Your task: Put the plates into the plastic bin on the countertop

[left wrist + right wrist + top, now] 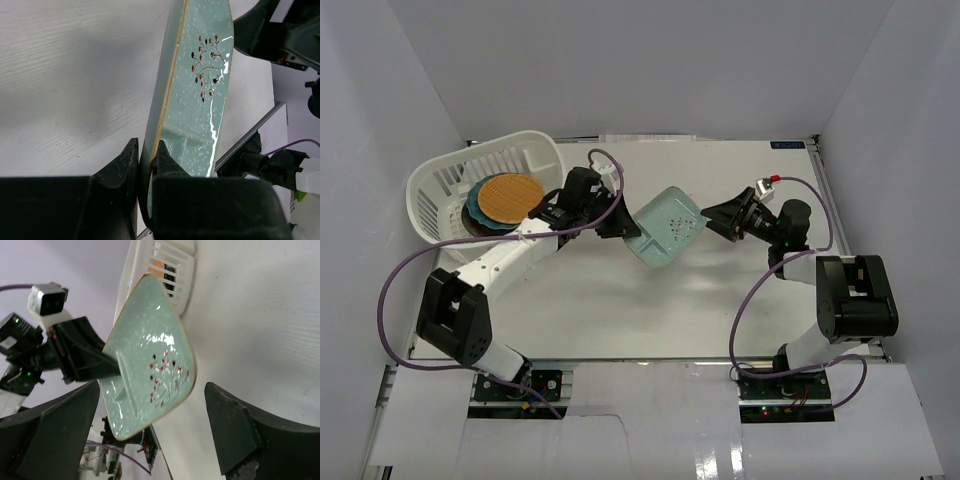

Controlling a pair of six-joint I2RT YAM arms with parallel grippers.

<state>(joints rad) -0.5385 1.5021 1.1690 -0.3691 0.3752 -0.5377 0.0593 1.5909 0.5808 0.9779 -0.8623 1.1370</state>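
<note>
Hard to read the stack in the plastic bin at the far left corner. The orange woven plate lay on top and covered nearly everything. Only a teal scalloped rim and a dark sliver peeped out beneath, and the left arm cut across the bin's right end. From the right wrist, just a slotted corner of the bin showed behind the pale-green tray. That tray stood tilted on edge over the middle of the countertop, between the two arms; whether its low corner touched the surface couldn't be told. It looked glossy, speckled and tan-edged, with a little tree of red and dark berries. The left gripper was pinched tight on one rim, which was buried between its fingers. The right gripper stood spread wide, the tray beyond its fingertips, gripping nothing.
</note>
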